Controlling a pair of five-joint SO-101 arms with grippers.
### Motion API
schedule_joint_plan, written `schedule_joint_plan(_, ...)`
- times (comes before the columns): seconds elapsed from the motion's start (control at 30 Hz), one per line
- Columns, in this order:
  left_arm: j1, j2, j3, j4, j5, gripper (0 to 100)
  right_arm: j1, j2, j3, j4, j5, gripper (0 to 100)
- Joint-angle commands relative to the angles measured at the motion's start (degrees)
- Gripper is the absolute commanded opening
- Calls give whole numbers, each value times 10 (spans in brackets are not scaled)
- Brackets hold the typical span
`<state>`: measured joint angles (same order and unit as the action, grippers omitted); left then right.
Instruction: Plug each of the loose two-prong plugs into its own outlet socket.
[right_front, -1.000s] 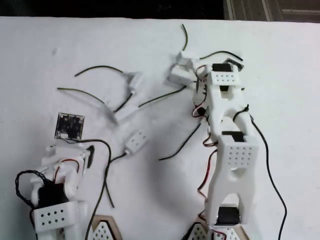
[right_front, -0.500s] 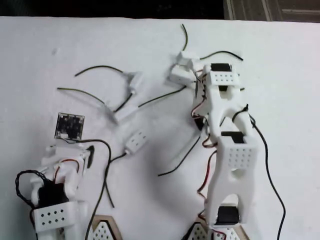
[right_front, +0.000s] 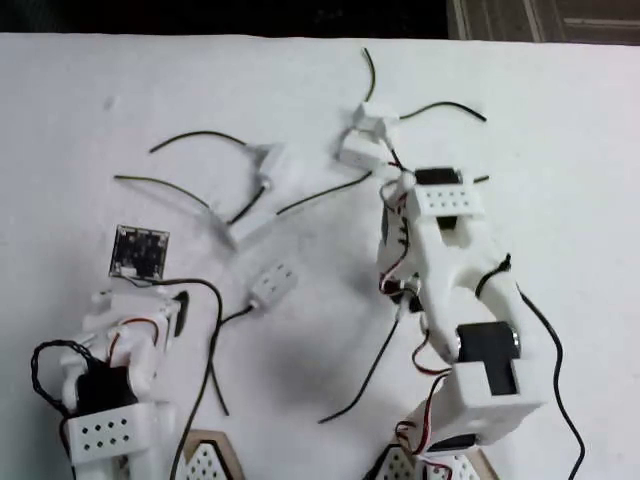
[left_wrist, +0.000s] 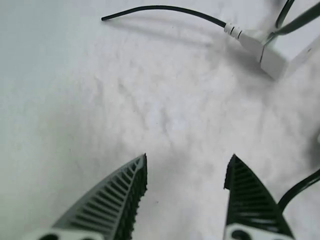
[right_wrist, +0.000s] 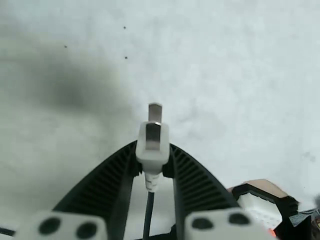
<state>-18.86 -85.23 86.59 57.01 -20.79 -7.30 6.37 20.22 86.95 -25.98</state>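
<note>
1. High view: on the white table (right_front: 560, 120), the right arm (right_front: 450, 280) is bent over the middle. A thin black cord (right_front: 372, 368) is trailed from under it onto the table. A small white outlet block (right_front: 272, 283) with several holes lies between the two arms, and its holes are seen free. Several white plug and socket pieces (right_front: 268, 162) with black cords are scattered beyond it; whether any pair is joined cannot be told. The left arm (right_front: 112, 380) is placed at the near left corner.
2. Left wrist view: the jaws of the left gripper (left_wrist: 188, 160) are held apart, with nothing between them, over bare table. A white rectangular block (left_wrist: 286, 54) with a black cord is seen well apart from them.
3. Right wrist view: the jaws of the right gripper (right_wrist: 152, 150) are clamped on the white two-prong plug (right_wrist: 152, 137). Its metal prongs (right_wrist: 155, 112) are pointed away from the gripper, and bare table lies beyond them.
4. The task is judged to be at an early stage. One plug is picked up but not yet inserted, and the other loose plugs are left to be done.
</note>
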Motion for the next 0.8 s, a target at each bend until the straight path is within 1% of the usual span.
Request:
schedule_joint_plan(0.0, -5, -7, -2, -2, 4, 256, -6, -33, 34, -53, 4, 18)
schedule_joint_plan(0.1, -5, -7, -2, -2, 4, 256, -25, -35, 39, -58, 4, 29)
schedule_joint_plan(0.3, -5, -7, -2, -2, 4, 256, -90, -37, 39, -29, 2, 163)
schedule_joint_plan(0.5, -5, -7, -2, -2, 4, 256, -128, -38, 34, -26, 11, 173)
schedule_joint_plan(0.67, -5, -7, -2, -2, 4, 256, -113, -95, 10, 6, 133, 173)
schedule_joint_plan(0.77, -5, -7, -2, -2, 4, 256, -100, -160, -13, 36, 244, 173)
